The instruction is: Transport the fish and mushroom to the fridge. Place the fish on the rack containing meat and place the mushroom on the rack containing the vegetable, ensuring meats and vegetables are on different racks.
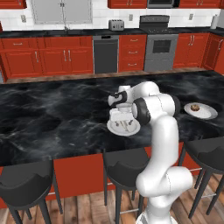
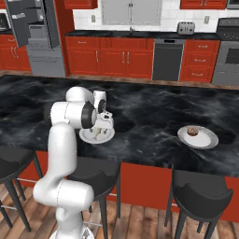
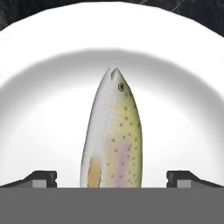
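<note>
The end effector [image 3: 111,179] hangs wide open and empty over the fish [image 3: 113,133], fingertips at three and nine o'clock straddling it on its white plate [image 3: 39,87], apparently to grasp it.

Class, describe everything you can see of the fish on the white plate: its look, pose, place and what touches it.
The fish is slender, silvery-white along one flank and yellow-green with dark speckles and a pink blush along the other, with a small dark eye. It lies flat on a white plate on the black marble counter, its head pointing away from the hand camera, its tail end cut off by the view's bottom. The gripper stands open, a finger tip on each side of the fish, neither touching it.
</note>
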Controlling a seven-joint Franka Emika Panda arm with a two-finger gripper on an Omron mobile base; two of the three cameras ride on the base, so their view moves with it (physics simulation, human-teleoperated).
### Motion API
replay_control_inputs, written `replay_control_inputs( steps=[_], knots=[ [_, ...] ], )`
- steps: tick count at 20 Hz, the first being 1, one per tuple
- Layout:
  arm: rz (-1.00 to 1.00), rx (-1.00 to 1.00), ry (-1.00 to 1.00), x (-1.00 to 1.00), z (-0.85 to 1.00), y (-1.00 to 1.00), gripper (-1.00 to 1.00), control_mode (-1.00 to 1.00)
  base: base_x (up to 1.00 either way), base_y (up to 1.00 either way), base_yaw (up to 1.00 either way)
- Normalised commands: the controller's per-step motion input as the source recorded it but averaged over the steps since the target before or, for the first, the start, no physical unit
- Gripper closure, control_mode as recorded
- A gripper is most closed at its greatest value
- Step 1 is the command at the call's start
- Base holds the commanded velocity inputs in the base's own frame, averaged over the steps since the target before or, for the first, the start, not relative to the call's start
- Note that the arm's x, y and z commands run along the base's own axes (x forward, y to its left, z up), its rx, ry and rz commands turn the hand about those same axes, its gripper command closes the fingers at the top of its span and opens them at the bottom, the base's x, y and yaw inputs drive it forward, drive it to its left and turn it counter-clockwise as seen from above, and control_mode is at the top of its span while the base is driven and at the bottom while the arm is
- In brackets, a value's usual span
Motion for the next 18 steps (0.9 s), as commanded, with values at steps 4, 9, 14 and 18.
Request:
replay_control_inputs(
  steps=[4, 9, 14, 18],
  knots=[
    [0.0, 0.0, 0.05, -0.01, -0.35, 0.02, 1.0, -1.0, 0.0, 0.0, 0.0],
    [0.0, 0.0, 0.16, -0.24, -0.39, 0.12, 1.0, -1.0, 0.0, 0.0, 0.0],
    [0.0, 0.0, 0.21, -0.05, -0.54, 0.49, 1.0, -1.0, 0.0, 0.0, 0.0],
    [0.0, 0.0, 0.06, -0.41, -0.21, 0.32, 1.0, -1.0, 0.0, 0.0, 0.0]
  ],
)
